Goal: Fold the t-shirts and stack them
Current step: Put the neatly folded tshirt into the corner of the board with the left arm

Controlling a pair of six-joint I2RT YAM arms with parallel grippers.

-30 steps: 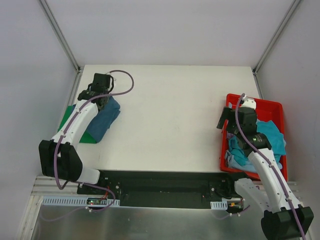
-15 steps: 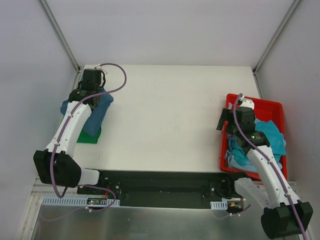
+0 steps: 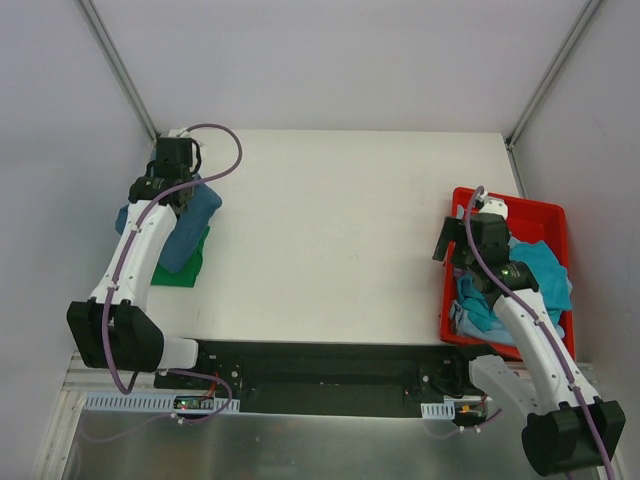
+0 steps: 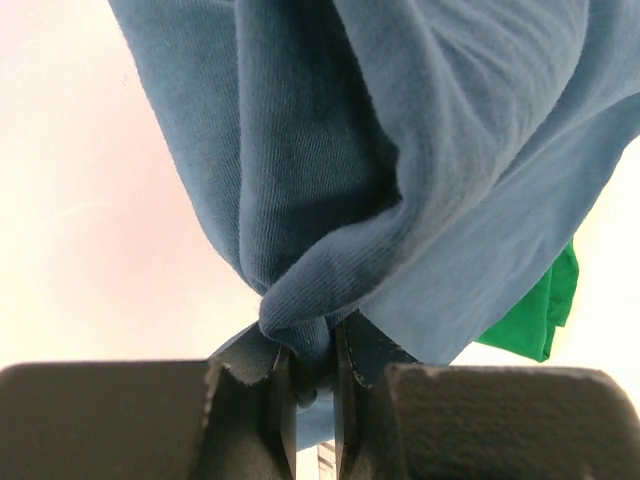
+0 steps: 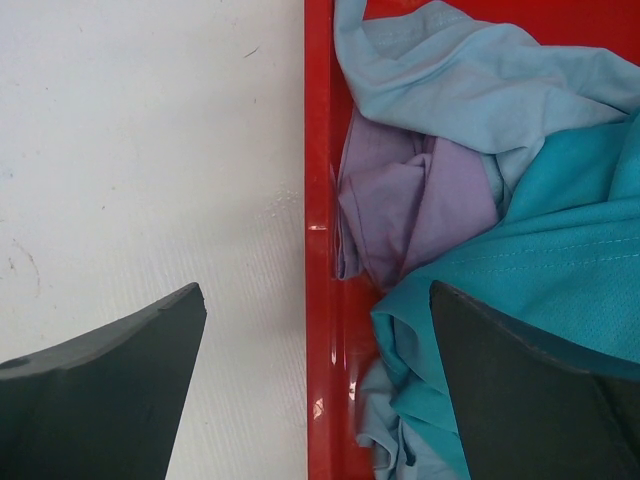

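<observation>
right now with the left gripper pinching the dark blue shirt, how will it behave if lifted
Probably floppy: the dark blue shirt drapes in loose folds from the left gripper, so it should sag and swing. Likely light, since a narrow pinch of bunched cloth holds it. It may drag on the green shirt beneath it.

Near the middle of the table (image 3: 340,230)'s left edge, the lower t-shirt (image 3: 187,268) lay flat on the surface, and the upper t-shirt (image 3: 190,222) sat partly on it, reaching farther back. Well apart, at the right edge, a bin (image 3: 540,214) held a heap of t-shirts (image 3: 545,265).
</observation>
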